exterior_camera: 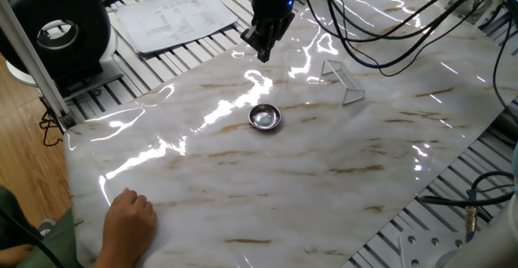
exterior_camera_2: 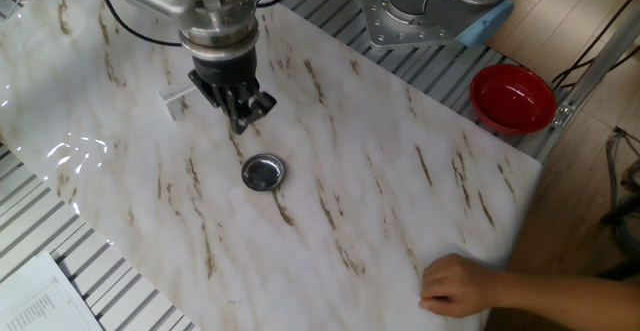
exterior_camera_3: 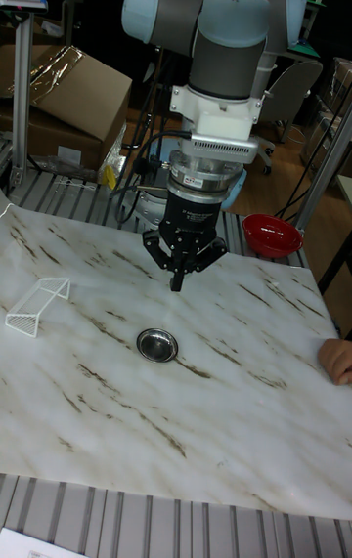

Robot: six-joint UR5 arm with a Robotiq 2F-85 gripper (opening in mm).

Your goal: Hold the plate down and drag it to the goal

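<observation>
The plate [exterior_camera: 265, 117] [exterior_camera_2: 263, 172] [exterior_camera_3: 156, 344] is a small shiny silver dish lying flat on the marble sheet near its middle. The goal [exterior_camera: 342, 82] [exterior_camera_2: 176, 99] [exterior_camera_3: 35, 304] is a see-through angular frame resting on the sheet, a short way from the plate. My gripper [exterior_camera: 262, 53] [exterior_camera_2: 238, 124] [exterior_camera_3: 177, 285] hangs above the sheet with its fingers shut to a point, holding nothing. Its tip is a little beyond the plate and clear of it, not touching.
A person's hand [exterior_camera: 128, 219] [exterior_camera_2: 452, 283] [exterior_camera_3: 335, 360] rests on the sheet's edge. A red bowl [exterior_camera_2: 513, 97] [exterior_camera_3: 270, 234] sits off the sheet. Black cables [exterior_camera: 405, 21], a printed paper [exterior_camera: 174, 17] and a black reel [exterior_camera: 57, 29] lie around it.
</observation>
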